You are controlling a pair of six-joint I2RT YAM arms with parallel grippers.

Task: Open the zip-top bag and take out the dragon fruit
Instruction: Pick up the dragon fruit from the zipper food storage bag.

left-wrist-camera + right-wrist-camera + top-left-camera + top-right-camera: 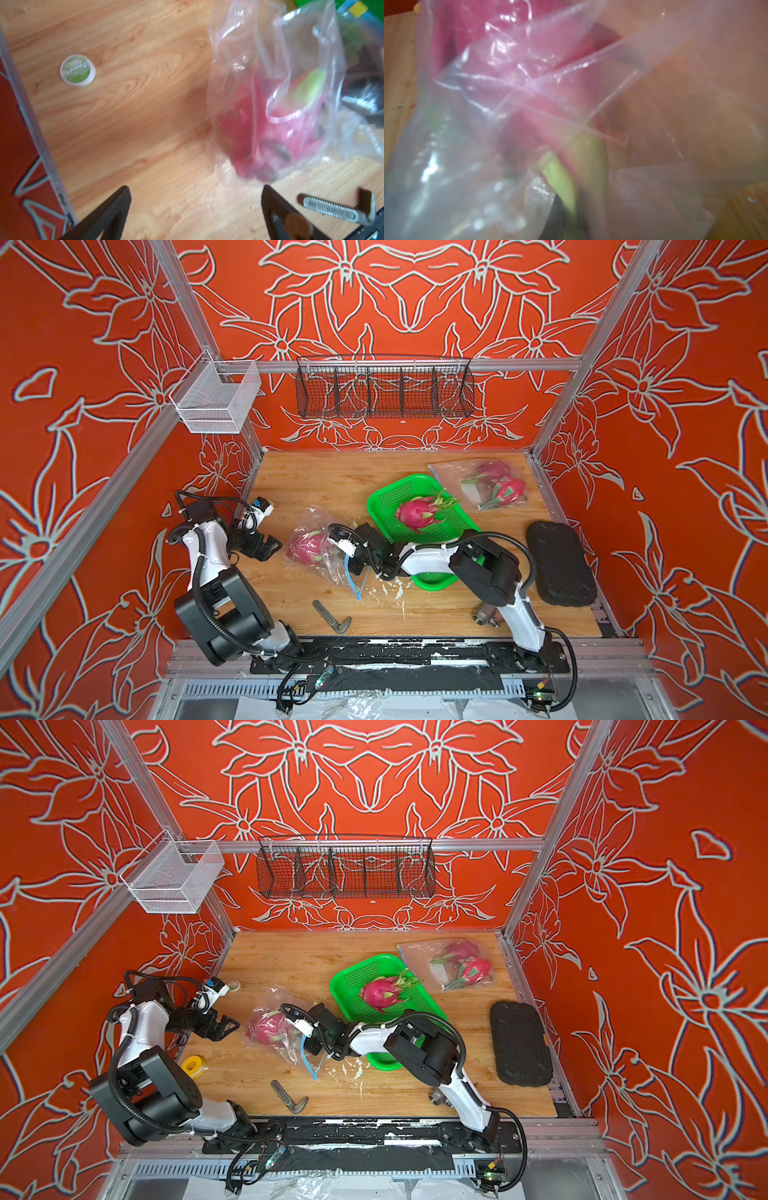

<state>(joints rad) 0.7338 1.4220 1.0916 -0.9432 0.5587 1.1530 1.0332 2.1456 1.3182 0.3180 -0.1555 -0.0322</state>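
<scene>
The step in hand looks like the extraction itself. The right gripper [354, 564] is pushed in at the right-hand, mouth end of the near zip-top bag [314, 519], by its blue zip strip [354, 587]. The left gripper [195, 192] hangs just left of the bag with its fingers spread wide and nothing between them. Whether the right fingers are clamped on anything I cannot tell (its wrist view is filled with blurred film and one green scale close against the lens, and the top views hide the fingertips). The dragon fruit [308, 546] being worked on lies inside this crumpled bag on the wooden table [316, 477], left of centre on the near side. It is a plump magenta oval with pale green scales, and glossy film is draped loosely over it. Another fruit sits in the green tray [388, 493], and two more are in a second bag [451, 477] at the far right. As I judge it, the next move calls for the left fingers to pin the bag's closed end, so the right arm can draw the fruit out through the mouth without dragging the bag along.
</scene>
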